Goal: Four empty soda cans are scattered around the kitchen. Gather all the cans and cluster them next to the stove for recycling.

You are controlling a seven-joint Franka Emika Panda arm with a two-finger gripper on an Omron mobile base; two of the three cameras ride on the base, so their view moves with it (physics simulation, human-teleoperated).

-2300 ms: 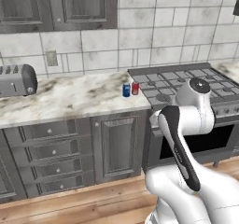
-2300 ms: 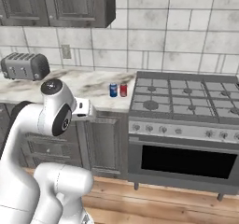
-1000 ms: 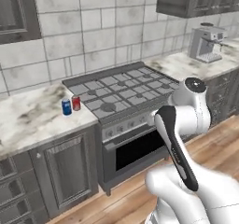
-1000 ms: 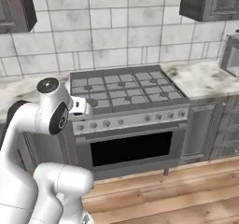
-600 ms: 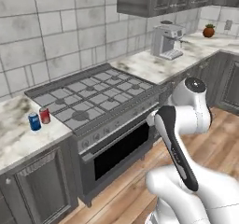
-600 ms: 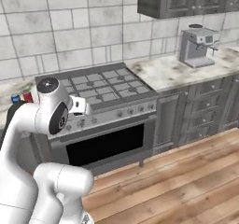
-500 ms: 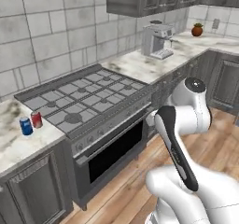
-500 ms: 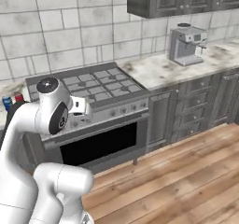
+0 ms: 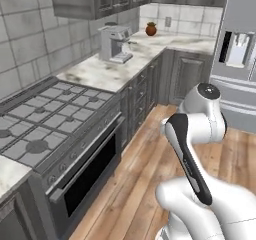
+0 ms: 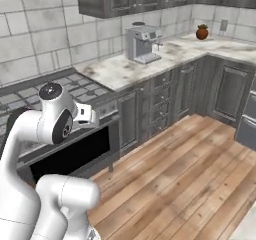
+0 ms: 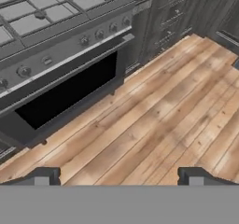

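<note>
The dark grey stove with black grid-like burner grates sat at the left of the left base view, level with the speckled marble counter that ran on toward the upper middle. In the right base view that same cooktop lay at middle left, partly behind the white arm. Up on the counter, a silver coffee machine stood in the upper middle, and a small round reddish-brown pot sat further along at the upper right. A grey refrigerator with a dispenser panel filled the right edge of the left base view. In the hand view the two-finger gripper was spread wide, dark finger tips well apart at the bottom corners and nothing between them, hanging over the warm wooden plank floor. The stove front, with its row of knobs and black oven window, crossed the upper left of that view
</note>
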